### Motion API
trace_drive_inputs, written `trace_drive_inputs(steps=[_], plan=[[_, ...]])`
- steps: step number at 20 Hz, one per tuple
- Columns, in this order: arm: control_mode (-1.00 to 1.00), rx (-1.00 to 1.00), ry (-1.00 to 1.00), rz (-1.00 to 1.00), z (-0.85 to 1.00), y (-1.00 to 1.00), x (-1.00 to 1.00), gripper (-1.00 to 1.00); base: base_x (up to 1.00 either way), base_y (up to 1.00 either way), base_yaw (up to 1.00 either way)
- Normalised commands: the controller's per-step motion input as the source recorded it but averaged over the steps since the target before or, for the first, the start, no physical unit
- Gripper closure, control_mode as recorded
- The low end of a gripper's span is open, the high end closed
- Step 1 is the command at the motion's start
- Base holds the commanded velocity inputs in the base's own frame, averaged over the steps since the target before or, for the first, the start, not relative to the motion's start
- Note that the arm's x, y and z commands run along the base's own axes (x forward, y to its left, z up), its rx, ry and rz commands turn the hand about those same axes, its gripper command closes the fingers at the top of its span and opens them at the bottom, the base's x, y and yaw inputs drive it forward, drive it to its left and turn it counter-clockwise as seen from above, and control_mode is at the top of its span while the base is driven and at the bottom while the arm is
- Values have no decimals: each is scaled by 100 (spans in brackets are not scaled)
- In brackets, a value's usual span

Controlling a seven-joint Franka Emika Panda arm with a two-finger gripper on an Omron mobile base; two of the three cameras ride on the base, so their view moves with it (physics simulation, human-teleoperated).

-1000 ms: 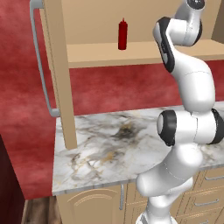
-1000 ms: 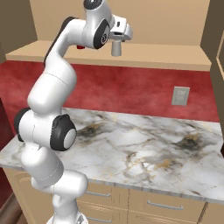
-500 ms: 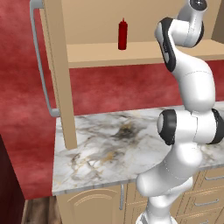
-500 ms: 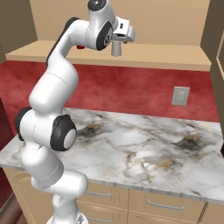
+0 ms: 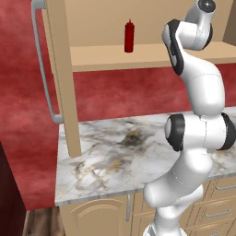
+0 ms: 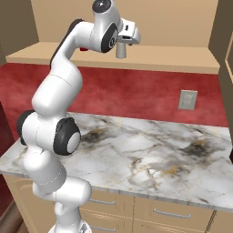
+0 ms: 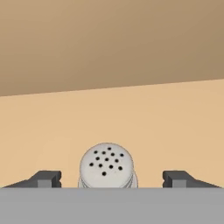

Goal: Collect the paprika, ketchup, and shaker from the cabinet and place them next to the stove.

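gripper [image 7: 107, 179] spread, tips clear of shaker [image 7: 106, 165] | round perforated dome top | smooth tan cabinet [image 7: 131, 113] shelf

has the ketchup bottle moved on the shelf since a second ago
No. In the left base view the ketchup stands at the same spot on the cabinet shelf, upright, just right of the open door's edge, as before.

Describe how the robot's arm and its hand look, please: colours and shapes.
The arm is glossy white, built of rounded, tube-like segments with dark grey to black round joint caps. The hand has two small, dark grey, blocky finger tips. No cables are visible, but small markings show on the dark wrist cap.
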Motion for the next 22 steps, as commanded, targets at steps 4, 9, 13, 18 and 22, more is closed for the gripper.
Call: trace_drive_inputs(steps=[4, 9, 13, 18, 22], plan=[[-100, 0, 0, 0, -11, 0, 0, 100, 0, 0, 0], [-100, 0, 1, 0, -11, 0, 0, 100, 0, 0, 0], [-100, 0, 0, 0, -3, 0, 0, 100, 0, 0, 0], [-100, 0, 0, 0, 0, 0, 0, 100, 0, 0, 0], [-100, 0, 0, 0, 0, 0, 0, 100, 0, 0, 0]])
